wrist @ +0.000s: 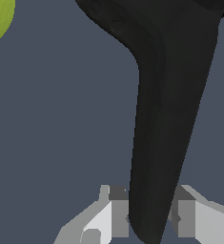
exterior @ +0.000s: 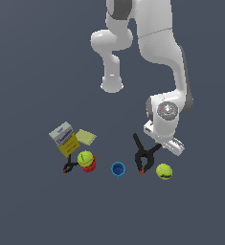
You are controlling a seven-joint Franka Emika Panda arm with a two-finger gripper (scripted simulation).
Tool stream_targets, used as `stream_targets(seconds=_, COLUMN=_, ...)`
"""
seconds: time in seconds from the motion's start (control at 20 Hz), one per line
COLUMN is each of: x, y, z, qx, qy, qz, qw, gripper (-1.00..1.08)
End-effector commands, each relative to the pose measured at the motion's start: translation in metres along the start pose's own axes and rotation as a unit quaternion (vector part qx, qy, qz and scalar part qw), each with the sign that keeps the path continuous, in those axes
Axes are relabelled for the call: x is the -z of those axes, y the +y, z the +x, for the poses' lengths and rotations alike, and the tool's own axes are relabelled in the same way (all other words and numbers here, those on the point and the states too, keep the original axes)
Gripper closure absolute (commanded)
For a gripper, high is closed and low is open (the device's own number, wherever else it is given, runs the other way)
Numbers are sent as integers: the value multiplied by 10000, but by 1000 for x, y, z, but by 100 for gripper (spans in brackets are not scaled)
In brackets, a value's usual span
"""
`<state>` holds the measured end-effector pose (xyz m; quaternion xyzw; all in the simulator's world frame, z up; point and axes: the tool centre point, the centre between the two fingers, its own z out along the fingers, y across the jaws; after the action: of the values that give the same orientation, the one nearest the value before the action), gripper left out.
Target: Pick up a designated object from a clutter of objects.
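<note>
Large black spring clamp (wrist: 166, 119) handle between the gripper (wrist: 151, 219) jaws, pads touching both sides, clamped

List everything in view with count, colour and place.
large clamp: one, black, orange-red tip, between blue cup and a ball; one handle between the end effector's fingers
small clamp: one, black, red tips, beside red cup
box: one, yellow and grey-blue, exterior view's left
pad: one, pale yellow, beside box
tennis balls: two, yellow-green; one on red cup, one apart
red cup: one
blue cup: one, central
end effector: one, grey-white
</note>
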<state>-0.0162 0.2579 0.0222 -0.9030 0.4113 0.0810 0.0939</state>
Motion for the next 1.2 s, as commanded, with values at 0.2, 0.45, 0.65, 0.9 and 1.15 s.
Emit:
stream_targets(seconds=0.2, x=14, y=8, z=-1, qx=-1, qy=1, qz=1, qw=10000, gripper=108)
stream_targets(seconds=0.45, x=35, y=21, z=-3, qx=-3, qy=3, qz=2, qw=10000, gripper=108)
stream_targets(seconds=0.65, x=59, y=35, z=-6, qx=-3, qy=3, qz=2, qw=10000, gripper=108)
stream_targets(seconds=0.9, x=95, y=57, z=-10, qx=-5, qy=5, qz=2, qw=10000, gripper=108)
stream_targets(seconds=1.15, x=131, y=78, z=-14, qx=-8, qy=3, qz=3, qw=10000, gripper=108)
